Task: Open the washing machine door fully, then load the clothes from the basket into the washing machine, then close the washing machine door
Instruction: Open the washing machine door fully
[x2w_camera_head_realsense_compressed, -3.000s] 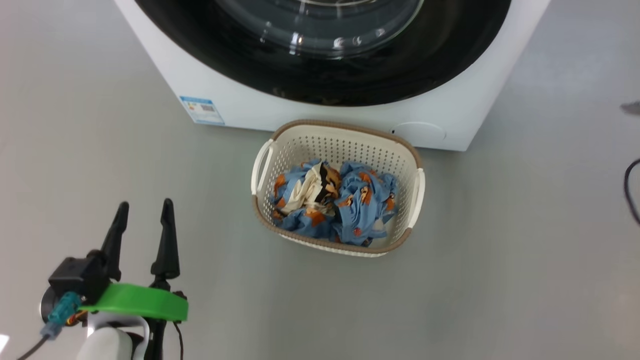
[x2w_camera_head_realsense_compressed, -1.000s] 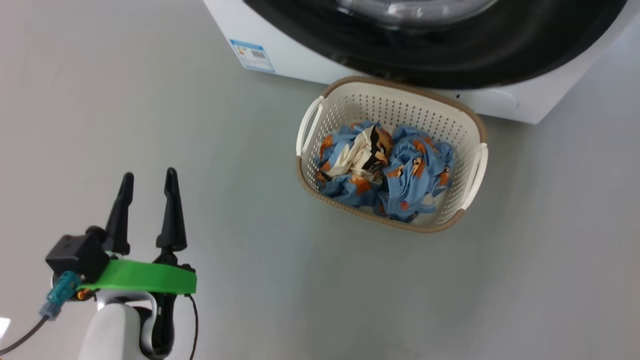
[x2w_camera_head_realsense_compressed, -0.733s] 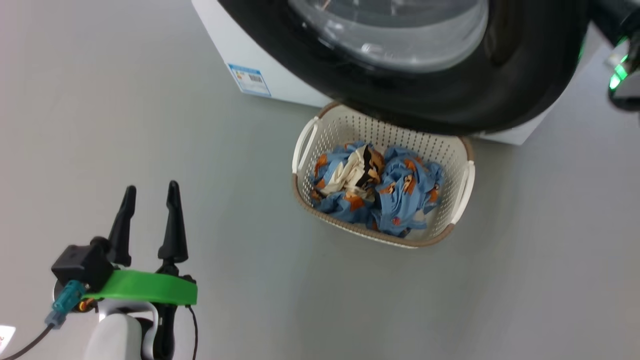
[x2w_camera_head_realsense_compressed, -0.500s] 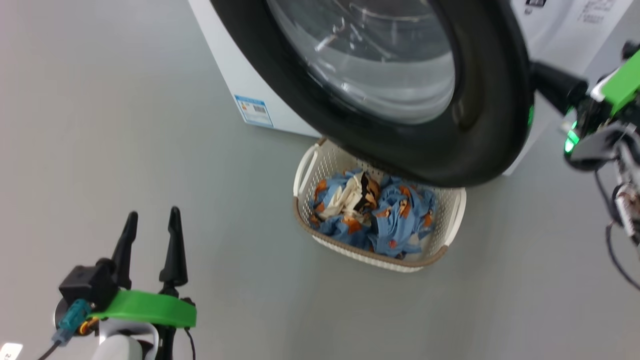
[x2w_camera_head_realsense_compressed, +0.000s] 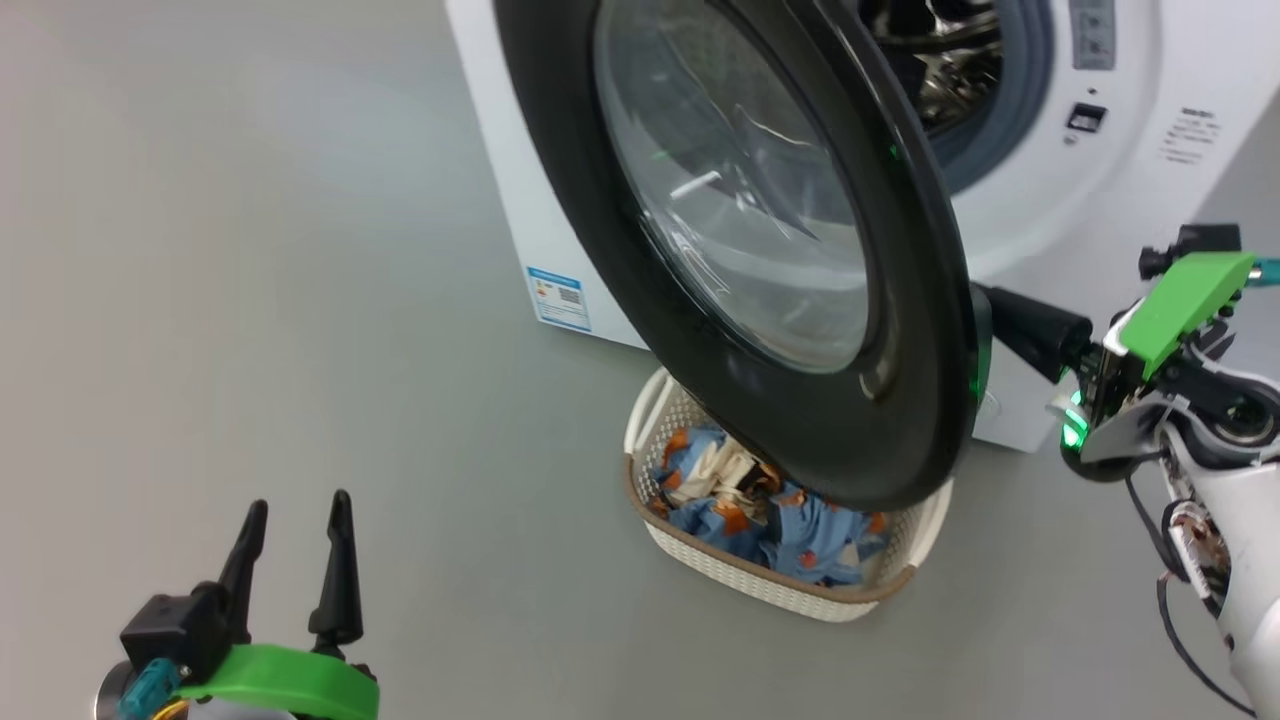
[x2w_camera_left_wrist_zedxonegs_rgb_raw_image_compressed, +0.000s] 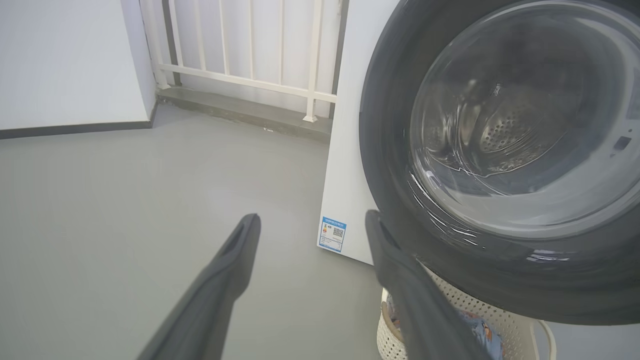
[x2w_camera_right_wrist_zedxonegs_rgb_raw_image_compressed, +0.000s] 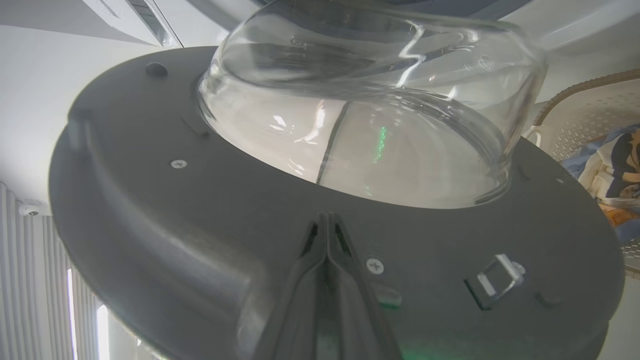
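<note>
Machine (x2w_camera_head_realsense_compressed: 1030, 200): one, white, standing on the grey floor (x2w_camera_head_realsense_compressed: 250, 250), with one door (x2w_camera_head_realsense_compressed: 575, 180), one basket (x2w_camera_head_realsense_compressed: 760, 585) just before it and one heap of clothes (x2w_camera_head_realsense_compressed: 800, 530) inside the basket. Three seconds ago the door was closed; now it stands swung out above the basket, and the drum (x2w_camera_head_realsense_compressed: 940, 60) shows behind it. Right hand (x2w_camera_right_wrist_zedxonegs_rgb_raw_image_compressed: 327, 222) has its fingers pressed together, tips against the door's inner face. Left hand (x2w_camera_head_realsense_compressed: 300, 500) is spread wide, holds nothing, well apart from the basket.

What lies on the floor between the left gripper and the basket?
In the head view, the grey floor between the left gripper and the basket is bare.
</note>
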